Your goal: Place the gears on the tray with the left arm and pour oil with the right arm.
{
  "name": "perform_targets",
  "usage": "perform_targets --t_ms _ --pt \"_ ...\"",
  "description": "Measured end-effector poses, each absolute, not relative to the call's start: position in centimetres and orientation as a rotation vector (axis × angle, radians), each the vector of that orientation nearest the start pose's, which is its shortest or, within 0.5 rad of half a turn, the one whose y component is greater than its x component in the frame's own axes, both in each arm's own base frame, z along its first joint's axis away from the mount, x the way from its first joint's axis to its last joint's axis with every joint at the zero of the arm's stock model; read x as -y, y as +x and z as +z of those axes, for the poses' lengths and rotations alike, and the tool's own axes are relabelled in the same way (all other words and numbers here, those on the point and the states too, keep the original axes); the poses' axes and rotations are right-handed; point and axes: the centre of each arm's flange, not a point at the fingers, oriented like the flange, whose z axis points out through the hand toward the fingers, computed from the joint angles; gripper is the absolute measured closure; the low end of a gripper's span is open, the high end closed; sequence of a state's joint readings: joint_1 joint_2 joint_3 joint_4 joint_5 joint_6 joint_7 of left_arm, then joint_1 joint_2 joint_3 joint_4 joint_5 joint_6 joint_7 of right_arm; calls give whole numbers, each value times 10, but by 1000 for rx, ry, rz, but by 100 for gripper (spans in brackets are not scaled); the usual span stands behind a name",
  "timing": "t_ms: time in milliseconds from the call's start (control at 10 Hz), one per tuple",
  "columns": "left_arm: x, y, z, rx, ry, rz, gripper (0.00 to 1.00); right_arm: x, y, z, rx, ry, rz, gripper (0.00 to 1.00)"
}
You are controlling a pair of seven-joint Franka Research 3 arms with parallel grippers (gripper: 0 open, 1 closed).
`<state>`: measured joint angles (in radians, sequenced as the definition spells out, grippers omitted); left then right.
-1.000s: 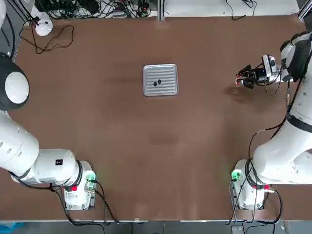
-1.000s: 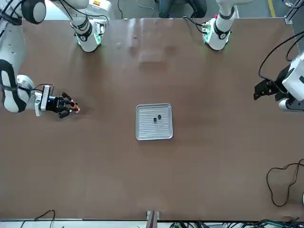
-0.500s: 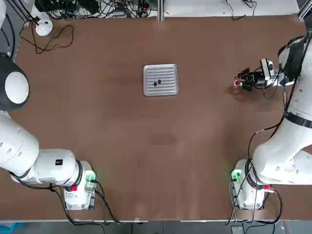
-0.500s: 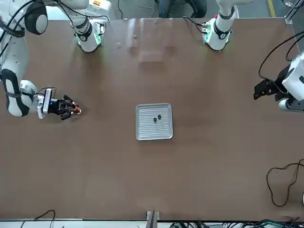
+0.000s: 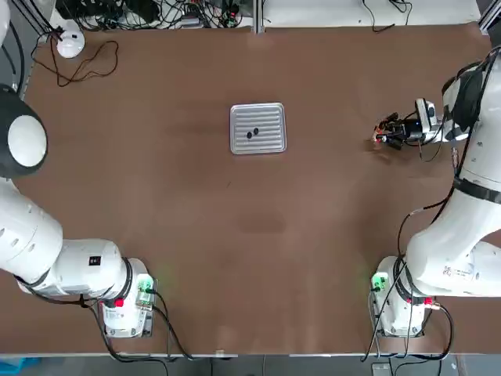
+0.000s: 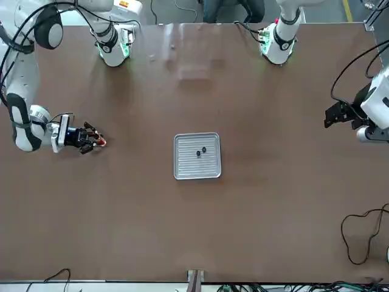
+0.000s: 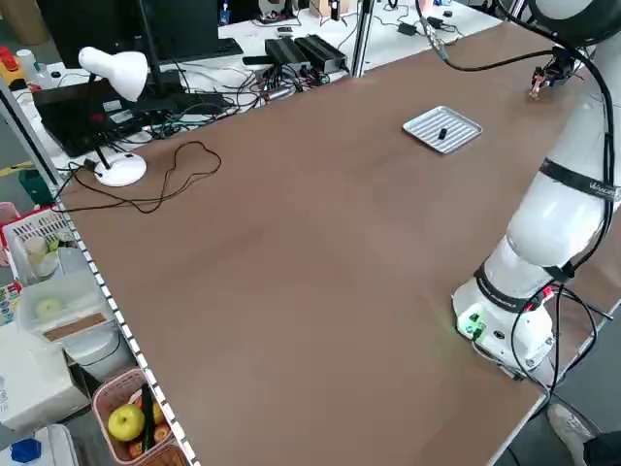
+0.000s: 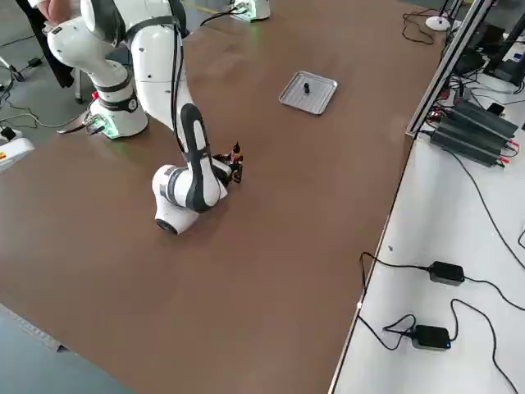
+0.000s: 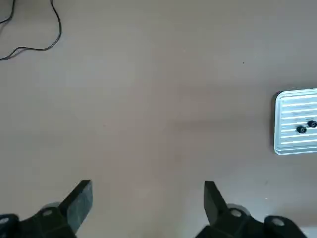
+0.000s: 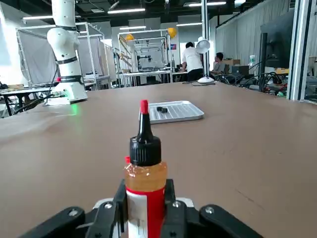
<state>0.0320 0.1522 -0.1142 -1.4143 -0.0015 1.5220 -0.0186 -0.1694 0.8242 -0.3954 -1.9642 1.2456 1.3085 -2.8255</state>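
The ribbed silvery tray (image 5: 271, 142) (image 6: 185, 167) lies at the table's middle, toward the far side. Both dark gears (image 5: 252, 133) (image 6: 200, 151) rest on it, close together. At the table's right side my right gripper (image 5: 387, 135) (image 6: 92, 143) is shut on the oil bottle (image 10: 144, 186), low over the brown surface. Its red tip points up in the right wrist view. My left gripper (image 6: 331, 115) hangs open and empty off the table's left side. Its wrist camera shows spread fingers (image 9: 79, 198) high above bare table.
A white desk lamp (image 5: 69, 43) with a looped black cable (image 5: 86, 66) sits at the far left corner. Cables and power gear crowd the far edge. People stand at benches (image 10: 190, 62) behind the table in the right wrist view.
My right gripper, with the bottle in it, has shifted slightly toward the tray and toward the robot's side, and its wrist has turned. The left arm, tray and gears have not moved.
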Motion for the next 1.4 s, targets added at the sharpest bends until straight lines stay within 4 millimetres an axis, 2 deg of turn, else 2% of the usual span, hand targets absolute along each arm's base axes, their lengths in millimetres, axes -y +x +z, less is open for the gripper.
perform_targets --t_ms 400,1100,1400 --pt "44 594 607 -100 -3156 71 1 166 464 79 1244 -1378 -1137 68" --pt "45 594 606 -101 -3156 71 1 166 465 81 1241 -1367 -1144 46" --pt "44 594 606 -101 -3156 71 1 177 468 86 1235 -1372 -1181 1"
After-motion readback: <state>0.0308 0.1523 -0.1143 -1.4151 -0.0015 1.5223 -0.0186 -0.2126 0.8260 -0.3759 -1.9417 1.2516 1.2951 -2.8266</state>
